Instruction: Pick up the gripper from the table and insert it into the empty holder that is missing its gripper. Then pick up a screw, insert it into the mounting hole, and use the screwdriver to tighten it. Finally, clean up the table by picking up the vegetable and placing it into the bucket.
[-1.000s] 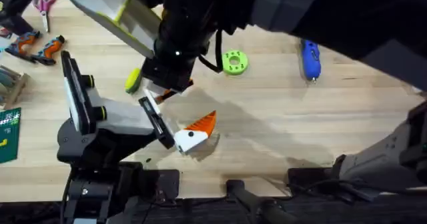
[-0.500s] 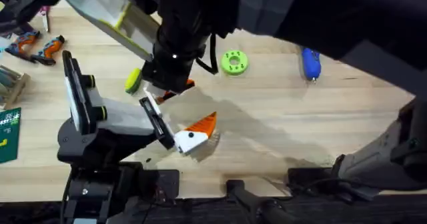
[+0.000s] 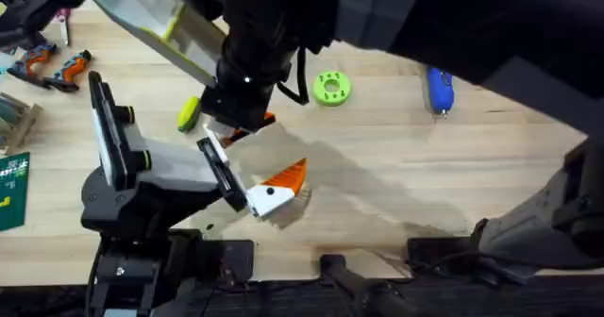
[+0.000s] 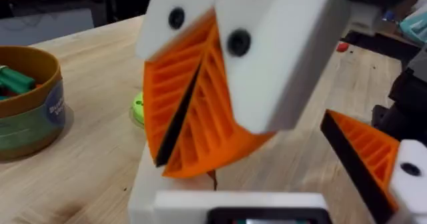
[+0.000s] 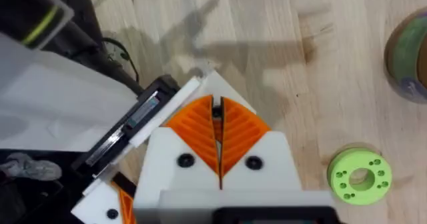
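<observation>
Wooden table [image 3: 396, 157], right hand [image 5: 217, 127] closed.

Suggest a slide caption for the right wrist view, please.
Right tool, orange pads together, above the table beside the lime-green ring.

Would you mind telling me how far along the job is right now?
Nothing looks finished. In hand: the right gripper, shut, sits by the holder on the left arm; whether it carries the orange piece is unclear. Left: the screwdriver lies untouched, and the vegetable lies outside the bucket.
</observation>
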You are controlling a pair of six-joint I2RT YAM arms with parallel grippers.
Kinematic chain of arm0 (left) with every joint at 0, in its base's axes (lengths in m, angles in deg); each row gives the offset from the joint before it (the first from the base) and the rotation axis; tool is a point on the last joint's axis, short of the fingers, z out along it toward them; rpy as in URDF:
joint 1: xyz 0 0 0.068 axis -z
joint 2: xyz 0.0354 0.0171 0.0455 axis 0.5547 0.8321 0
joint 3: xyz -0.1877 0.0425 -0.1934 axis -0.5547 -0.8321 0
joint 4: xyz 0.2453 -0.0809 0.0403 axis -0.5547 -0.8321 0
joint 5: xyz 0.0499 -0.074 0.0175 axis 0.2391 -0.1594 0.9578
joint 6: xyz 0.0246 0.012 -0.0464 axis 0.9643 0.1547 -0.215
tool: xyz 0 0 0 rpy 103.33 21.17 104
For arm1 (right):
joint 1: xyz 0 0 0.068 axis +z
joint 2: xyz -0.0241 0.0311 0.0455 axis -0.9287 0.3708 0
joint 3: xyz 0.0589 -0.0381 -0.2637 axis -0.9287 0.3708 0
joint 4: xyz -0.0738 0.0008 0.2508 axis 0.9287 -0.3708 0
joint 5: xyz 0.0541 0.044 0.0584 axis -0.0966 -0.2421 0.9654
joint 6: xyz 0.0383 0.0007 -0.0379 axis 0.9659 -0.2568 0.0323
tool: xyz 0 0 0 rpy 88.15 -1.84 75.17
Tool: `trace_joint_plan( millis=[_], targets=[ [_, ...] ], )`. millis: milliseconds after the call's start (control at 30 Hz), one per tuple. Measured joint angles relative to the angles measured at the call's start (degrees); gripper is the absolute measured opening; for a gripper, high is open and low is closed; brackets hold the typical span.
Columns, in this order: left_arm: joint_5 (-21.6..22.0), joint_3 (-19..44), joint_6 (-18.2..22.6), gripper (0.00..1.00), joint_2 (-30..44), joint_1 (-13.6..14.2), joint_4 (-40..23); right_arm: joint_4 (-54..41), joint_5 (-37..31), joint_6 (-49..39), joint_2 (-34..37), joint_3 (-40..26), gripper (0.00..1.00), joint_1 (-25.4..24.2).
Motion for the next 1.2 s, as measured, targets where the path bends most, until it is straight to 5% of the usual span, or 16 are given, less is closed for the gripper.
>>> trace_joint_plan(
  millis=[300, 800, 1033, 1200],
  targets=[
    [-0.2, 0.0, 0.0, 0.985, 0.0, 0.0, 0.0, -0.2, -0.1, 0.2, -0.1, 0.0, 0.359, -0.2],
    [-0.2, 0.0, 0.1, 0.985, 0.0, 0.0, 0.0, -1.0, 0.2, 0.5, -6.1, 0.0, 0.474, -2.1],
    [-0.2, 0.0, 0.1, 0.985, 0.0, 0.0, 0.0, -1.0, 0.2, 0.7, -12.6, 0.0, 0.563, -10.2],
    [-0.2, 0.0, 0.1, 0.985, 0.0, 0.0, 0.0, -1.2, 0.2, 1.0, -18.4, -0.2, 0.776, -21.7]
  ],
)
